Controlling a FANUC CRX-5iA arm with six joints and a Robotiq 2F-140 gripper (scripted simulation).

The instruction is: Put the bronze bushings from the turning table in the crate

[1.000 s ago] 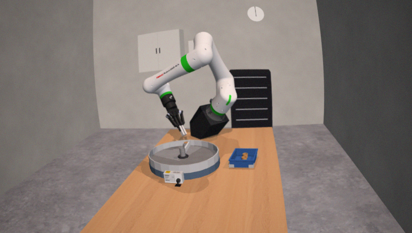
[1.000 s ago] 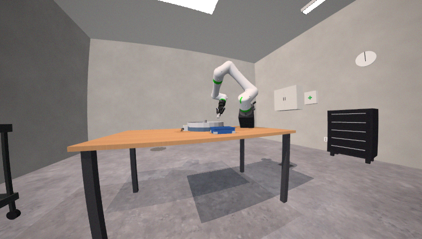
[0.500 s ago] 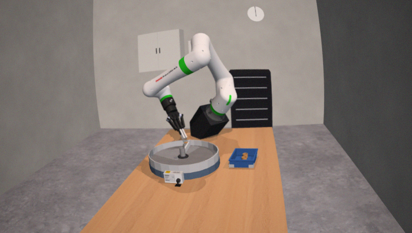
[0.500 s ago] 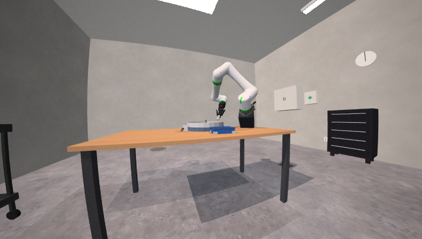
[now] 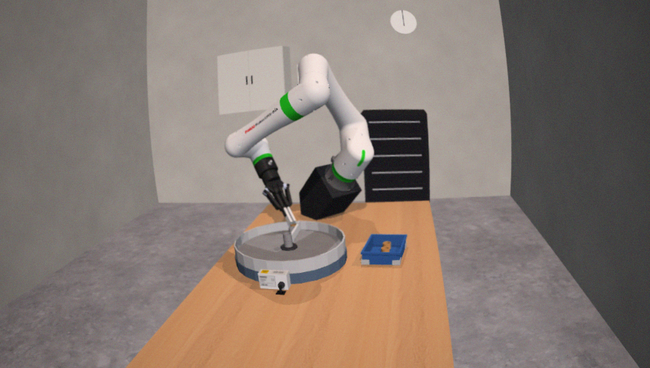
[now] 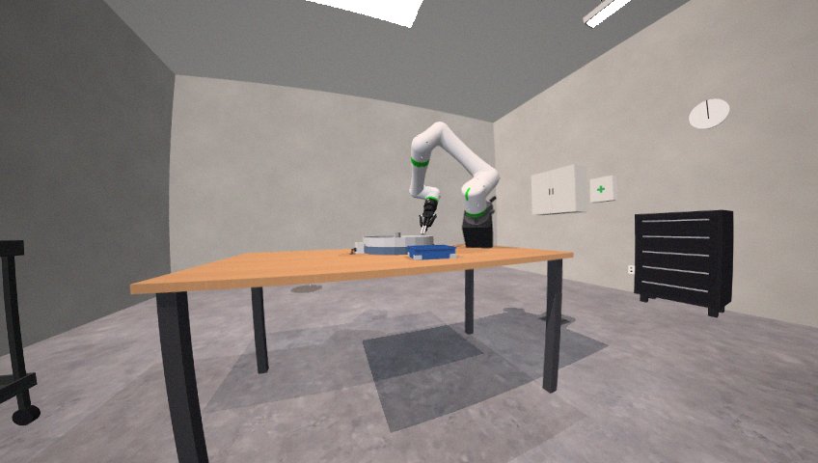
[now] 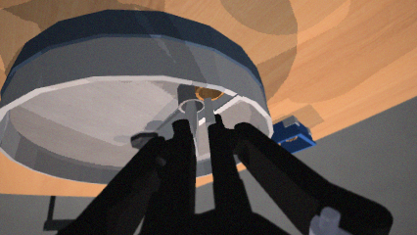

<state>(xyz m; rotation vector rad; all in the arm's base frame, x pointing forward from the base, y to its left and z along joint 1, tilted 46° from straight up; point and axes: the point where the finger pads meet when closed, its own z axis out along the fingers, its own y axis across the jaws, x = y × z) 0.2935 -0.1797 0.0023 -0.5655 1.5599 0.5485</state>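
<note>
Bronze bushings [image 5: 385, 247] update: we've got a couple sitting in the blue crate [image 5: 382, 258] [image 6: 431, 252] [image 7: 285, 131], and another bronze one [image 7: 198, 93] is on the turning table [image 5: 291, 265] [image 6: 395, 242] [image 7: 122, 54], right beside a steel bushing [image 7: 185, 93]. Our gripper [image 5: 292, 222] [image 6: 423, 231] [image 7: 201, 111] is pretty much closed, just a sliver between the fingers and nothing held. We're tipped at an angle with the fingertips down by those two bushings, but we can't tell if they're touching
</note>
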